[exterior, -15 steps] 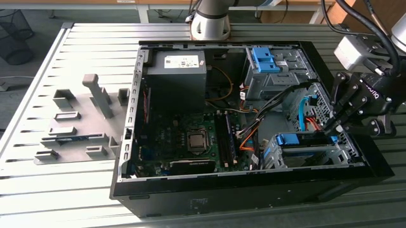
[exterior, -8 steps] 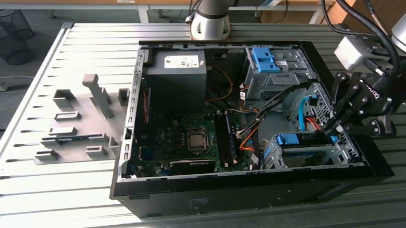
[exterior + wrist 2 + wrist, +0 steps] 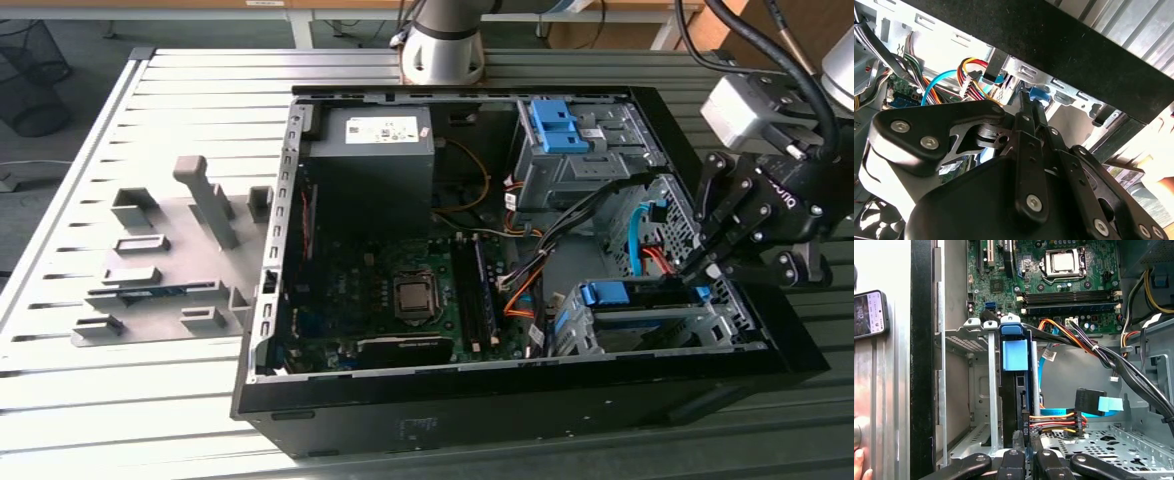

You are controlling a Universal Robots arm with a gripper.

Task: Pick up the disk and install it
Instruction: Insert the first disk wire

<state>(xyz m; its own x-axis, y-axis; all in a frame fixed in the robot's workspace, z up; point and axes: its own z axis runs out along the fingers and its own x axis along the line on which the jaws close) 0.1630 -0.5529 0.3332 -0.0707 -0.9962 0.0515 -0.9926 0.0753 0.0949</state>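
Gripper [image 3: 705, 268] fingers pressed together, holding nothing, tips at the end of the disk [image 3: 1015, 362]. Disk sits in the drive cage [image 3: 641, 325], long axis in line with the fingers, straight ahead.

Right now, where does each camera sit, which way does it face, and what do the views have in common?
Exterior view: off the arm, above the table, looking down into the open computer case; shows the gripper at the drive cage.
First wrist view: behind the fingertips, facing the disk in the cage.
Second wrist view: behind the gripper's linkage, facing the case wall.
Shared: gripper, cage, blue cable.
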